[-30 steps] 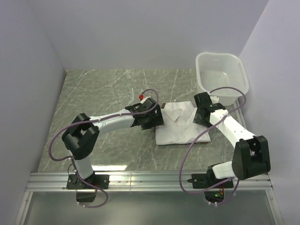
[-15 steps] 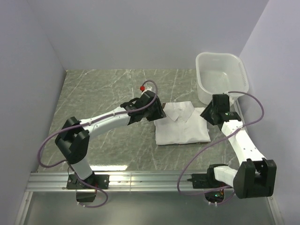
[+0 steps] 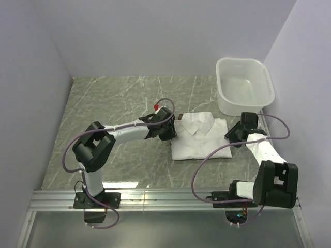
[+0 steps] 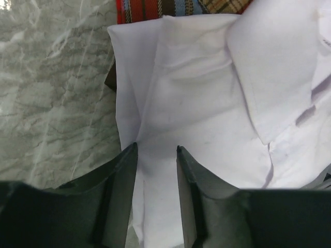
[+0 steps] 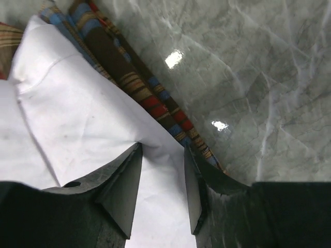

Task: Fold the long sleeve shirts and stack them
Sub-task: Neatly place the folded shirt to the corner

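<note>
The white shirt (image 3: 199, 137) lies folded, collar up, on the counter (image 3: 119, 98) between our two arms. It sits on top of the plaid shirt (image 5: 150, 88), whose striped cloth peeks out at the edges (so the stack looks made, give or take some tidying).

Both are thin, limp cloth: light, with nothing to break. But the layers will likely slide on each other, and a fold may fall open if dragged. We judge the best hold to be at the side edges, taking both shirts together and keeping them low and level.

The left end effector (image 4: 156, 147) straddles the white shirt's left edge, jaws part-way apart with cloth in the gap. The right end effector (image 5: 163, 148) does the same at the right edge. Whether either is actually pinching, we cannot tell.

The basin (image 3: 243, 61) stands at the far right, apart from the shirts. The right arm's cable (image 3: 199, 168) hangs across the shirt's near right corner and could snag it.
</note>
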Controlling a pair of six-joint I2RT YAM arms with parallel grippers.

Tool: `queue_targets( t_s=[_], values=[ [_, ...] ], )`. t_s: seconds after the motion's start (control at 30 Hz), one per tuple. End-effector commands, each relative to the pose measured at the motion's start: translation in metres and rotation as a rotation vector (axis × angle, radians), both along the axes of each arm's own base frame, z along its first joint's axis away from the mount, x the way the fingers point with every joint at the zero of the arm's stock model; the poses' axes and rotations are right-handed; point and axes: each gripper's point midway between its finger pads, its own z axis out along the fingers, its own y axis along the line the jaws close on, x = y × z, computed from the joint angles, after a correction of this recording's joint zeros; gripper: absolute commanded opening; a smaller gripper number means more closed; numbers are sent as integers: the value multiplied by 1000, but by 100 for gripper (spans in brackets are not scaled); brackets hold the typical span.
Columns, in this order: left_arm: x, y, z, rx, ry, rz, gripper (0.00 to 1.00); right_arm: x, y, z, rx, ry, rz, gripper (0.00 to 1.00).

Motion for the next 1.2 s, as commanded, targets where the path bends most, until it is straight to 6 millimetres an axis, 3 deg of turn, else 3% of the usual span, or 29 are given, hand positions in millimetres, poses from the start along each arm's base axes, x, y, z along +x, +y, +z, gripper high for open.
queue_targets(
  t_s=[0.0, 0.07, 0.2, 0.33, 0.4, 0.43, 0.47, 0.5, 0.57, 0.6, 0.63, 0.73, 0.77, 0.8, 0.83, 0.87, 0.93, 0.97, 1.07, 1.17],
  values=[
    [8, -2, 49, -67, -85, 17, 43, 20, -5, 49, -83, -133, 57, 47],
    [10, 4, 66, -64, -113, 31, 53, 24, -1, 65, -123, -159, 91, 48],
    [14, 18, 90, -90, -126, 39, 74, 28, 38, 92, -200, -224, 245, 55],
    [33, 68, 96, -33, -124, 108, 90, 33, 107, 116, -211, -269, 435, 62],
    [43, 102, 101, -8, -125, 149, 92, 37, 133, 111, -225, -244, 499, 65],
    [44, 115, 99, 4, -119, 163, 94, 36, 159, 120, -224, -261, 558, 65],
    [45, 129, 108, 15, -146, 166, 94, 39, 167, 121, -246, -257, 569, 66],
    [53, 154, 109, 32, -152, 215, 95, 43, 179, 108, -259, -221, 593, 66],
    [50, 185, 114, 79, -176, 231, 95, 49, 206, 115, -282, -236, 639, 67],
    [55, 209, 115, 100, -179, 277, 95, 53, 218, 97, -303, -189, 664, 67],
    [50, 225, 115, 132, -186, 288, 94, 61, 230, 103, -304, -199, 676, 67],
    [46, 265, 112, 165, -196, 354, 94, 73, 259, 84, -349, -150, 712, 67],
    [44, 273, 110, 180, -200, 355, 94, 72, 270, 65, -377, -109, 742, 66],
    [44, 287, 108, 187, -200, 383, 94, 76, 273, 60, -399, -100, 739, 65],
    [38, 294, 103, 192, -193, 389, 94, 81, 279, 65, -416, -95, 734, 65],
    [36, 300, 101, 202, -197, 392, 94, 83, 282, 44, -449, -44, 737, 65],
    [30, 315, 92, 215, -190, 420, 94, 87, 292, 42, -502, -24, 742, 64],
    [28, 317, 89, 217, -188, 425, 94, 86, 293, 24, -534, 18, 751, 64],
    [25, 322, 78, 225, -181, 437, 94, 83, 304, 7, -546, 65, 771, 63],
    [24, 326, 68, 234, -157, 439, 93, 76, 315, 7, -545, 49, 797, 62]
  ],
)
